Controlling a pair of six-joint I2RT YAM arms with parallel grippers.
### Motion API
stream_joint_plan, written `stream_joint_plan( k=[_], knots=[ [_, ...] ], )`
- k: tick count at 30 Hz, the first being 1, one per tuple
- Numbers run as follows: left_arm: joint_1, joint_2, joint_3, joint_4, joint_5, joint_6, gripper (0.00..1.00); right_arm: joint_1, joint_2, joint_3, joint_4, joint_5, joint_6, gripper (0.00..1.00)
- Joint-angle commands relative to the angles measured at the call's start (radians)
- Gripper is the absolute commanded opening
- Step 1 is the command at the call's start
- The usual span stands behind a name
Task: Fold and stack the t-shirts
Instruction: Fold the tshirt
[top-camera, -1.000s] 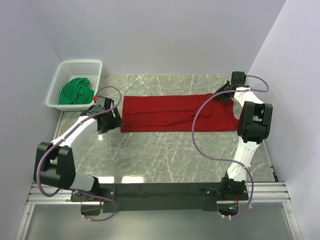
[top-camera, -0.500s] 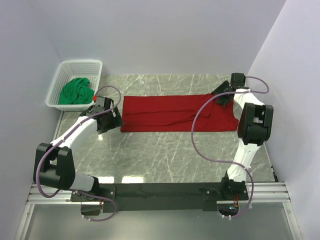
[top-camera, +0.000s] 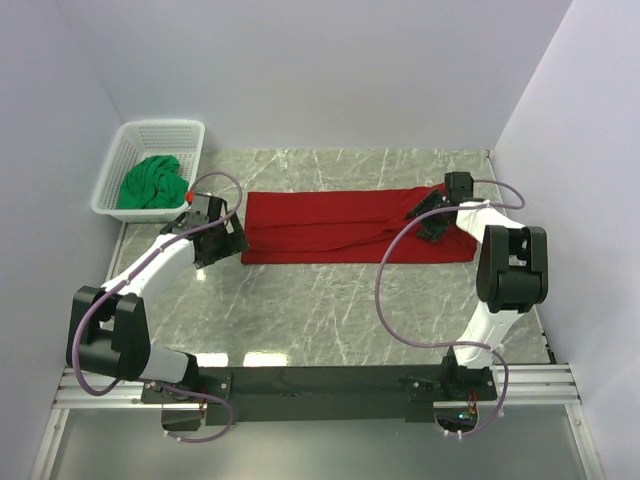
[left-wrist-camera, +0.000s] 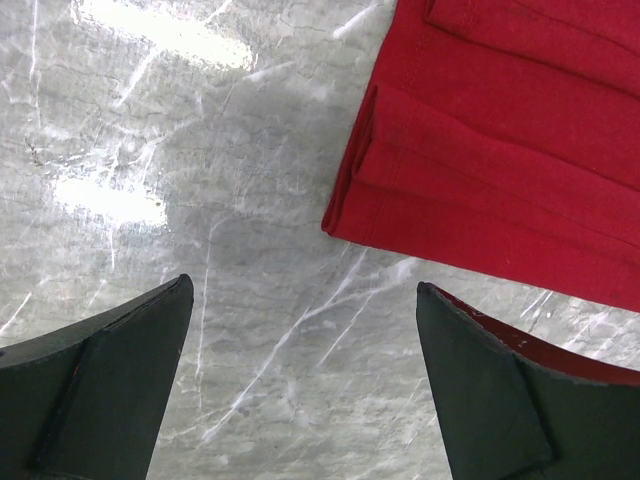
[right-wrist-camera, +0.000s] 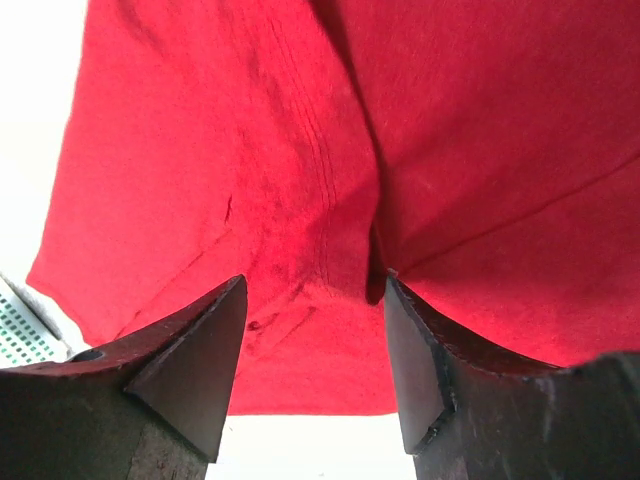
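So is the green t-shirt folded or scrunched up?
Scrunched: the bright green fabric t-shirt lies heaped inside the white plastic lattice basket.

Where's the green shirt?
In the top view, the green t-shirt is bunched up inside the white basket in the far left corner, left of the red t-shirt.

The red t-shirt (top-camera: 355, 225) is seen whole by the top camera, set high above and behind its near edge and tilted down. Its left end is viewed closely from above by the left wrist camera. Its right part is viewed very closely by the right wrist camera. The shirt is shared by all three views.
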Motion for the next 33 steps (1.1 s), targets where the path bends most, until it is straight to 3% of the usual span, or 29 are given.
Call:
stream_joint_plan(
  k=[1, 11, 24, 28, 33],
  knots=[
    [-0.004, -0.021, -0.005, 0.026, 0.01, -0.001, 0.98, 0.025, -0.008, -0.005, 0.052, 0.029, 0.037, 0.64],
    [-0.004, -0.048, -0.029, 0.017, 0.002, -0.007, 0.96, 0.036, 0.052, 0.044, 0.081, 0.012, 0.063, 0.57],
    [-0.004, -0.047, -0.017, 0.004, 0.007, -0.007, 0.96, 0.047, 0.233, 0.353, 0.149, -0.089, 0.078, 0.56],
    [-0.005, -0.035, 0.006, 0.003, 0.028, -0.016, 0.96, 0.05, 0.21, 0.403, 0.106, -0.082, -0.004, 0.56],
    [-0.024, -0.01, 0.035, 0.018, 0.071, -0.031, 0.86, 0.08, 0.092, 0.348, 0.045, -0.092, -0.133, 0.56]
  ],
)
